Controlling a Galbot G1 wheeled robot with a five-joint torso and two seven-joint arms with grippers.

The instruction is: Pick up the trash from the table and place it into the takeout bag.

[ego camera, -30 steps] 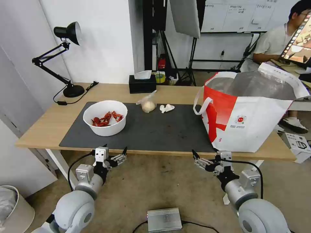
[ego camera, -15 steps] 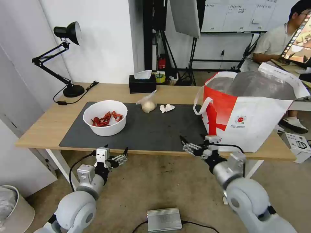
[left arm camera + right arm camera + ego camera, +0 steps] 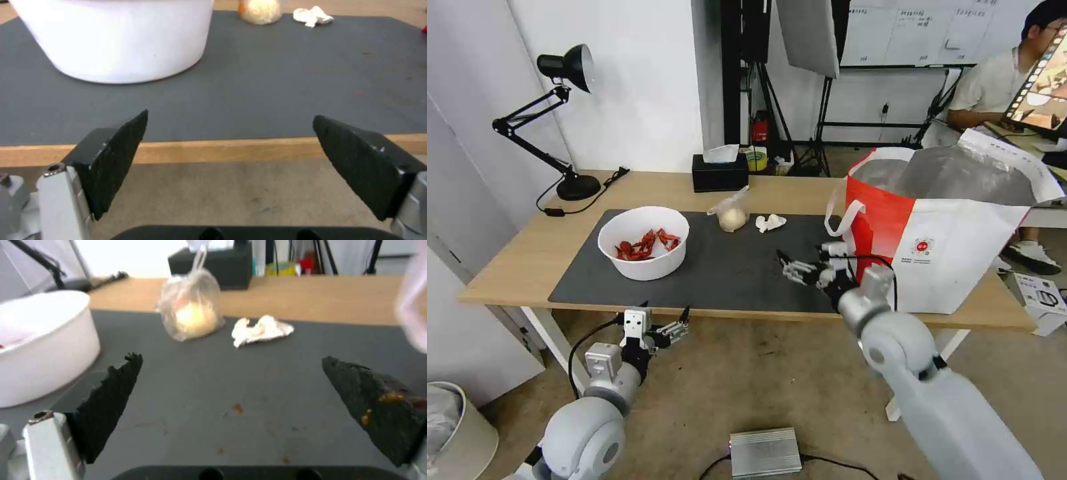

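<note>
Right arm was extended forward and up, forearm angled inward, its right gripper [image 3: 792,265] held level with fingers spread wide, nothing between the pads. Left arm was parked low, bent at the elbow; left gripper [image 3: 664,319] pointed forward, fingers apart and empty.

White bowl [image 3: 644,242] of red shells, knotted bag [image 3: 732,212], crumpled tissue [image 3: 770,223] on mat beside upright takeout bag [image 3: 954,250].

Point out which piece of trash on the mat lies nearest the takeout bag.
The crumpled white tissue. It lies closest to the takeout bag; the knotted clear bag sits just beyond it, and the white bowl of crayfish shells is farthest.
</note>
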